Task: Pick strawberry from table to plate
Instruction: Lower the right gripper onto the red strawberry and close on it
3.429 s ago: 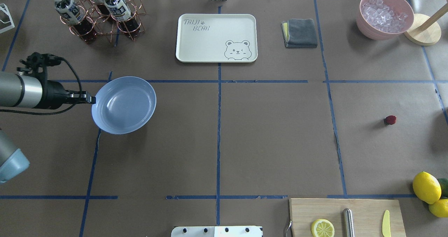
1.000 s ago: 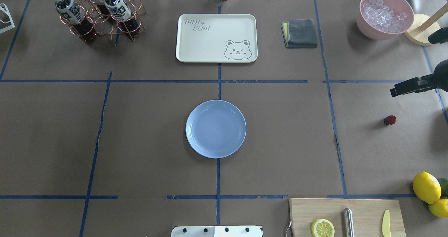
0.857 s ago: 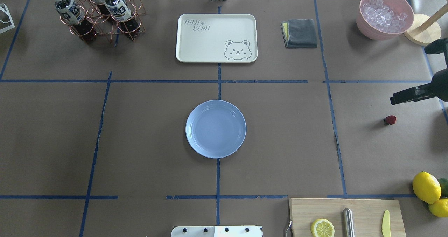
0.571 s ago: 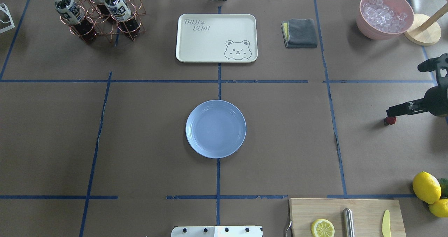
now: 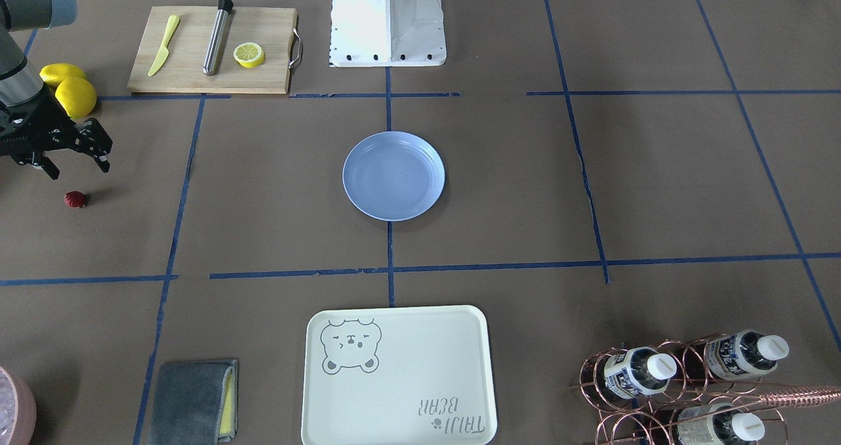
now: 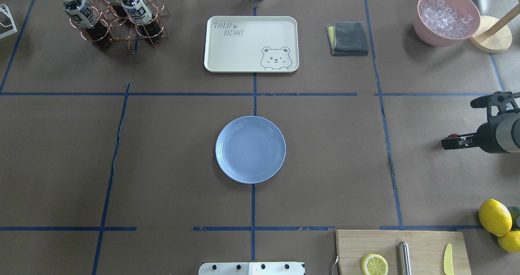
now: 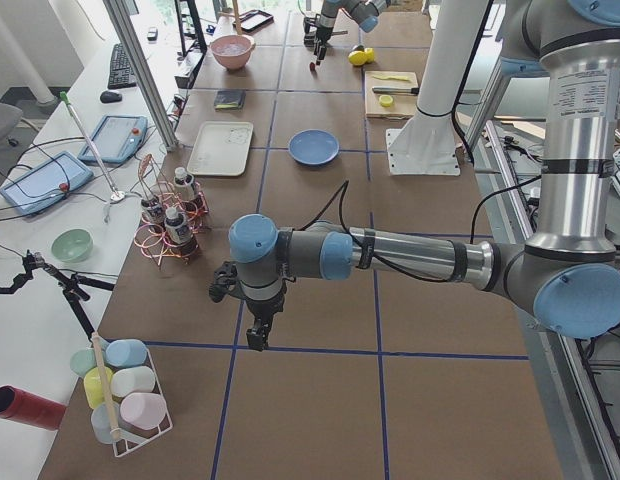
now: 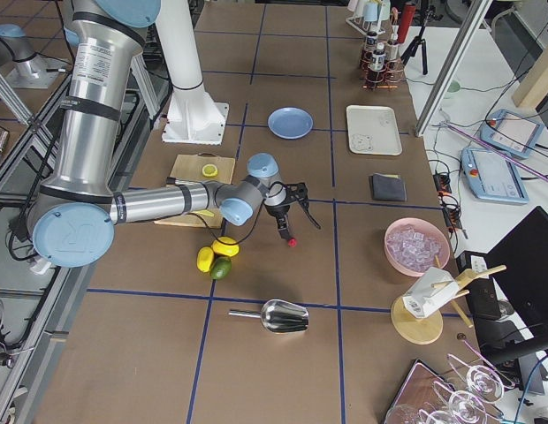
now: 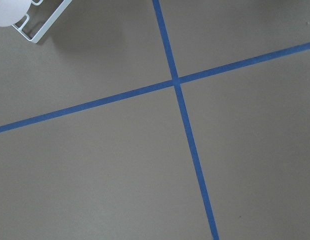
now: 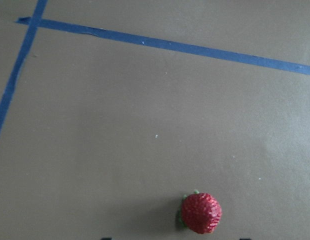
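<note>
The strawberry (image 5: 75,199) is seen on the table (image 6: 325,165), far on the right side, well apart from the plate (image 6: 250,149). The plate is placed at the middle of the table, on a tape line, and nothing is seen in it.

The right gripper (image 5: 77,167) is held just above the strawberry with its jaws spread apart, and nothing is gripped. In the overhead view the berry is almost covered by the gripper. In the right wrist view the berry is shown at the lower edge, on bare paper.

The left gripper (image 7: 258,335) is pointed down over the left end of the table, near a tape crossing (image 9: 176,80). Whether its jaws are open or closed cannot be told. Two lemons (image 6: 495,217) are seen at the near right edge.
</note>
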`<state>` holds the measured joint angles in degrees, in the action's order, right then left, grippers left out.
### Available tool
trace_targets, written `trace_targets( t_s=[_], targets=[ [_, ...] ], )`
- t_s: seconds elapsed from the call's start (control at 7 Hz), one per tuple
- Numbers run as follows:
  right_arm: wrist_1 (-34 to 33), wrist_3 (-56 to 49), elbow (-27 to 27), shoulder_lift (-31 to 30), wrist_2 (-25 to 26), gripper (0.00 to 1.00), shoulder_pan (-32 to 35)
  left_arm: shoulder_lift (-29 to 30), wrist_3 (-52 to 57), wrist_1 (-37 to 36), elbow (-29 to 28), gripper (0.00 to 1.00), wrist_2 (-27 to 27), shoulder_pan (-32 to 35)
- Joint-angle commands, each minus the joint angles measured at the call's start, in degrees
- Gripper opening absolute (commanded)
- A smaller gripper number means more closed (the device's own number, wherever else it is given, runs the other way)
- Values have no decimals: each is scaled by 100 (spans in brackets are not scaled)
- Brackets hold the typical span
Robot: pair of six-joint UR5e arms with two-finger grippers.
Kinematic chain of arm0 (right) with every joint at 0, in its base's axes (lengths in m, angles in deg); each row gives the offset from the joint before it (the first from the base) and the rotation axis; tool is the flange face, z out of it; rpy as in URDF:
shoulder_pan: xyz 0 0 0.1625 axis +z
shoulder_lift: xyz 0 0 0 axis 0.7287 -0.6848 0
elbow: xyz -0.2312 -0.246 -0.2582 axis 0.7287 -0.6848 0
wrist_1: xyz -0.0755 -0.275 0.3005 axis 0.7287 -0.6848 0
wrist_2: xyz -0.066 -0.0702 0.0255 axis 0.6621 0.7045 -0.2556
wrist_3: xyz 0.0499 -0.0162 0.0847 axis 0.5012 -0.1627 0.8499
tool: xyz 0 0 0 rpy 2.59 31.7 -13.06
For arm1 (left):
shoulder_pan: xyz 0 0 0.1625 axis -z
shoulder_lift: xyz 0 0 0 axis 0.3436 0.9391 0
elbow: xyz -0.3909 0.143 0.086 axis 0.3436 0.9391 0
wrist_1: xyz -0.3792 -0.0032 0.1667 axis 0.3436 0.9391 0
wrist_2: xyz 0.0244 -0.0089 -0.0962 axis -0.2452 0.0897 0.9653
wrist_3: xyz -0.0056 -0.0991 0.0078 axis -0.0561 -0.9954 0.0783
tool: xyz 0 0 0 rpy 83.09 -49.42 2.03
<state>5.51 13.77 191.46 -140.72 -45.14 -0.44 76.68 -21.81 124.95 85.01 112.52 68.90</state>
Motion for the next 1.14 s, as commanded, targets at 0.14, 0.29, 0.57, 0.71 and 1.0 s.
trace_targets(
  t_s=[0.14, 0.29, 0.57, 0.71, 1.0],
  targets=[
    [68, -109, -376, 127, 174, 88, -19, -11, 1, 16, 56, 100, 3, 3],
    [68, -109, -419, 206, 182, 88, -19, -11, 1, 16, 56, 100, 3, 3],
    [68, -109, -516, 268, 357, 86, -19, -11, 1, 16, 56, 100, -6, 3],
    [59, -109, -525, 277, 376, 83, -28, -11, 1, 16, 56, 100, -6, 3],
    [59, -109, -551, 285, 376, 76, -37, -11, 1, 16, 100, 100, -6, 3]
  ],
)
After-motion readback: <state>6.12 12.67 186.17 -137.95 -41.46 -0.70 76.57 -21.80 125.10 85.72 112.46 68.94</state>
